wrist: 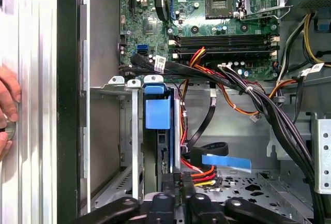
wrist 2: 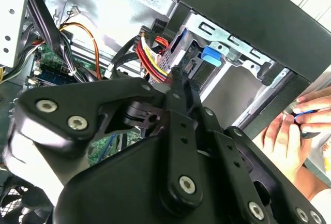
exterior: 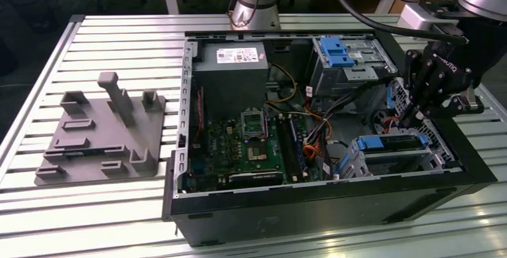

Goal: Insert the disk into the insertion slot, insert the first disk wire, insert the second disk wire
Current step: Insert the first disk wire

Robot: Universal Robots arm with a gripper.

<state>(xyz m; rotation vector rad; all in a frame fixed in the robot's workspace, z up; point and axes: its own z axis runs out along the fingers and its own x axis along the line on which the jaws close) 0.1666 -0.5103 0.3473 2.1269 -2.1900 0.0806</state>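
- Sitting already in the insertion slot, the disk shows its blue carrier in the near corner of the computer case, on the exterior view's right; the first step looks done.
- The wires seem to be the work in hand: a red and yellow wire bundle ends just beside the disk's end.
- The gripper is at that end, its fingers part open and not yet closed on the bundle's connector. Whether the connector is seated I cannot tell.
- A person's hand rests outside the case.
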